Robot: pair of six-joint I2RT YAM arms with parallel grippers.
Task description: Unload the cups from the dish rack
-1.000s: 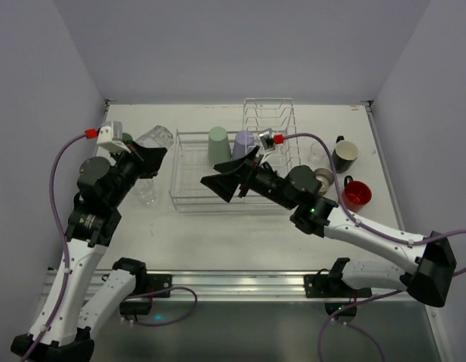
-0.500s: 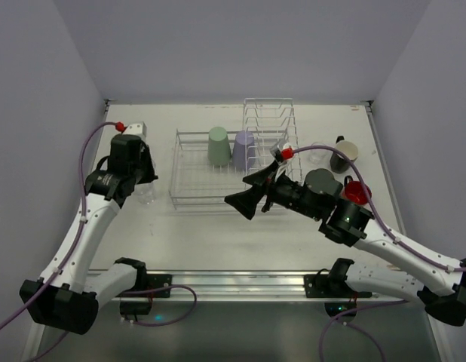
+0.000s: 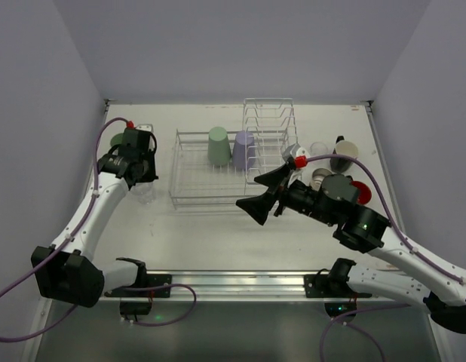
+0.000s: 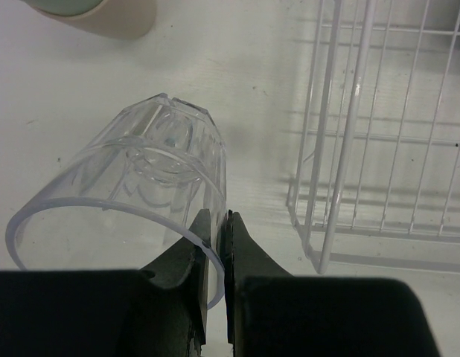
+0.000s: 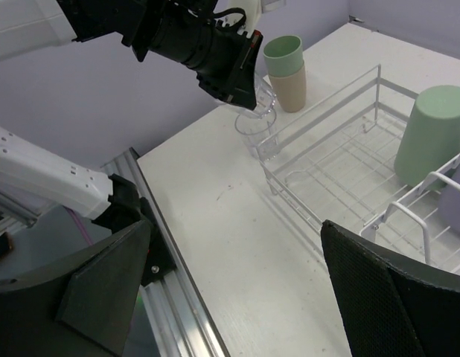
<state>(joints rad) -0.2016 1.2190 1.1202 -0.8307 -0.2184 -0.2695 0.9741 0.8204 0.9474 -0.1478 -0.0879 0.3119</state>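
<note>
Dish rack (image 3: 199, 177) on table (image 3: 218, 234) (grey walls (image 3: 240, 45)) | left tool (image 4: 215, 223) pinches glass (image 4: 141, 171) | right tool (image 5: 236, 227) agape

White arm links (image 3: 90, 219) with black joints (image 3: 67, 275), purple cables (image 3: 327, 157) on red connectors (image 3: 299, 161), black wedge-shaped tool fingers (image 5: 103, 286).

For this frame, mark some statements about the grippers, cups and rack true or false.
1. The left gripper pinches the wall of the clear glass. True.
2. A pale green tumbler and a lavender tumbler stand upside down in the dish rack. True.
3. The right gripper is shut on the pale green tumbler. False: it is open and empty.
4. The clear glass sits inside the rack. False: it is outside, by the rack's left end.
</note>
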